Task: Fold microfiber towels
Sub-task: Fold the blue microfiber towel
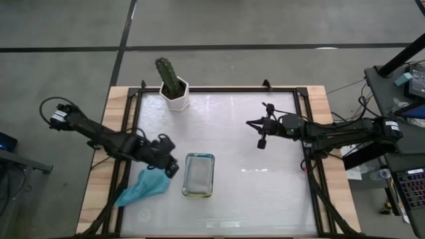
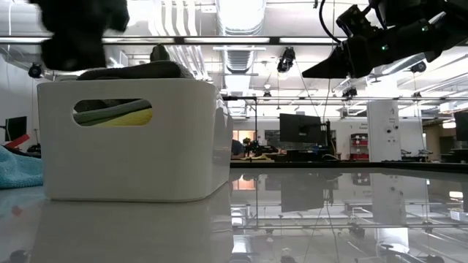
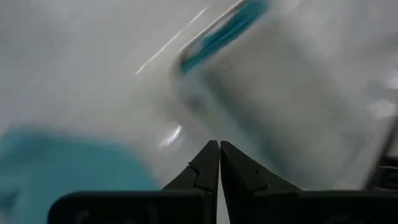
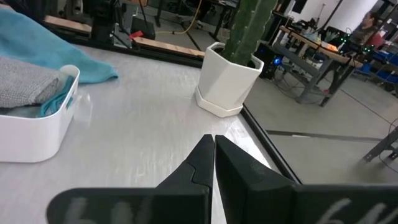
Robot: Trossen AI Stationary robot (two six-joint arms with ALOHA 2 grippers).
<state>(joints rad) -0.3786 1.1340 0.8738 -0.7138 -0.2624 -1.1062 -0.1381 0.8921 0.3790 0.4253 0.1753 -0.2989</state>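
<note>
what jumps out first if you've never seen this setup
A teal towel lies crumpled on the table's left edge, just beside the shut left gripper. At mid-table a white tray holds folded towels, a grey one on top. A cactus pot stands at the far edge.

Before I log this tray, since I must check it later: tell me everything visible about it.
The white tray is a rounded rectangular plastic-looking bin with a cut-out handle slot. It stands upright on the table, right of the teal towel. Folded towels fill it, a grey one on top, yellow showing through the slot.
</note>
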